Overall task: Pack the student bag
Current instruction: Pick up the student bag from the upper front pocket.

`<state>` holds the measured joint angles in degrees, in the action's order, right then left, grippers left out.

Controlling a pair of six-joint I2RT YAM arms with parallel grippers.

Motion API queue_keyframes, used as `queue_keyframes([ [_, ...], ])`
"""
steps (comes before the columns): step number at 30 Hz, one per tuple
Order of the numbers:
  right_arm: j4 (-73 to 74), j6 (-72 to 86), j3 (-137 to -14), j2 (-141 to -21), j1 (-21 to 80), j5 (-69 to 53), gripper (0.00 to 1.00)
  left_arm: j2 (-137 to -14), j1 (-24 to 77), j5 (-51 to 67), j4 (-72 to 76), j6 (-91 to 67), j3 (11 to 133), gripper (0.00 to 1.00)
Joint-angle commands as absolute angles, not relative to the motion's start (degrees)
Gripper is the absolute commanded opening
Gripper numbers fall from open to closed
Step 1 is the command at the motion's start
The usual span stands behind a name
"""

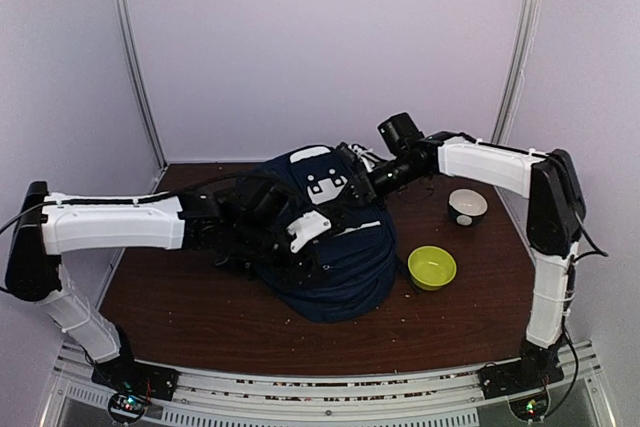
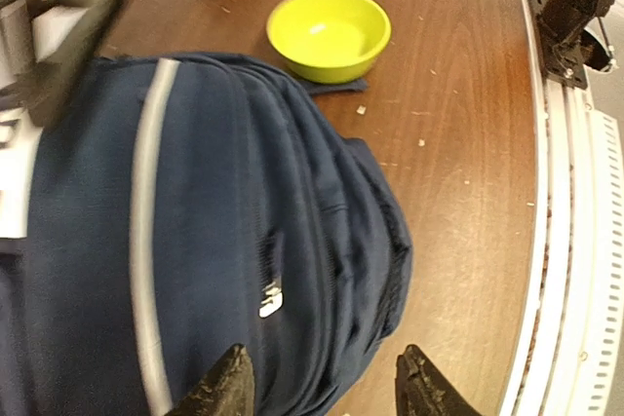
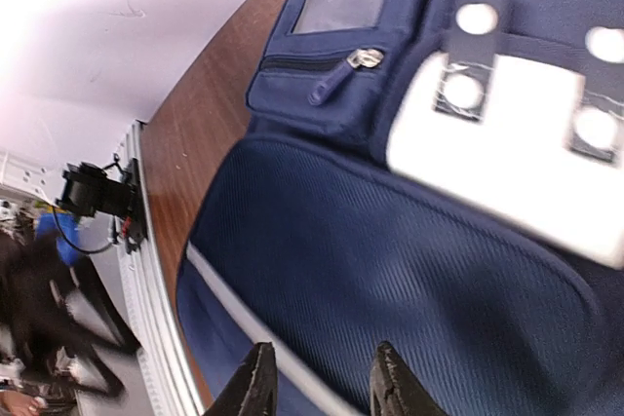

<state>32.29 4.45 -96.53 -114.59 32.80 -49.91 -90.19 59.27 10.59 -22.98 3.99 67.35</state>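
The student bag [image 1: 340, 267], navy blue with a thin white stripe [image 2: 146, 241], lies in a heap mid-table. Its white patches [image 1: 325, 185] face up near the far end. My left gripper [image 1: 285, 237] reaches in from the left and hovers over the bag [image 2: 224, 202]. In the left wrist view that gripper [image 2: 324, 387] is open, with only fabric and table beyond its fingertips. My right gripper [image 1: 345, 175] comes in from the right at the bag's far end. In its wrist view the right gripper [image 3: 325, 382] has its jaws apart over the bag [image 3: 409, 270], below a zipped pocket [image 3: 366, 57].
A yellow-green bowl [image 1: 432, 267] sits just right of the bag, also seen in the left wrist view [image 2: 330, 31]. A dark bowl with a white inside [image 1: 467, 207] stands behind it at the back right. Bare brown table [image 1: 200, 297] lies in front of the bag.
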Motion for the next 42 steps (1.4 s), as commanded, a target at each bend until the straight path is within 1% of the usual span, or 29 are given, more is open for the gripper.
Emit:
queue_keyframes([
  [1,37.7,-6.2,-86.0,-102.5,31.4,-43.0,0.33,-82.3,58.9,2.2,-22.8,9.5,62.1,0.51],
  [4,35.6,-10.0,-76.4,-95.2,31.6,-43.2,0.33,-78.7,58.6,-2.6,-19.3,11.1,56.4,0.54],
  [6,36.2,-13.6,-72.0,-93.0,32.7,-43.4,0.33,-77.4,57.8,-3.5,-17.2,10.9,54.5,0.54],
  [9,37.3,-19.9,-69.2,-91.2,36.0,-37.8,0.33,-76.5,57.5,-5.0,-12.2,11.0,52.1,0.55],
  [12,34.7,-24.9,-66.7,-90.1,40.3,-30.6,0.32,-77.2,57.5,-5.4,-7.3,11.6,50.5,0.55],
  [19,32.3,-25.7,-69.6,-93.1,46.6,-26.7,0.32,-77.1,57.5,-7.4,-2.8,10.6,47.2,0.55],
  [24,29.9,-24.2,-72.1,-95.8,48.8,-24.2,0.32,-75.3,57.5,-8.4,-0.1,8.7,44.3,0.55],
  [35,28.3,-24.6,-75.5,-102.1,50.7,-20.5,0.33,-73.7,57.4,-9.2,4.2,5.5,40.9,0.55],
  [42,23.4,-21.1,-73.7,-102.1,51.8,-17.7,0.34,-74.6,57.4,-8.9,5.0,5.8,40.3,0.55],
])
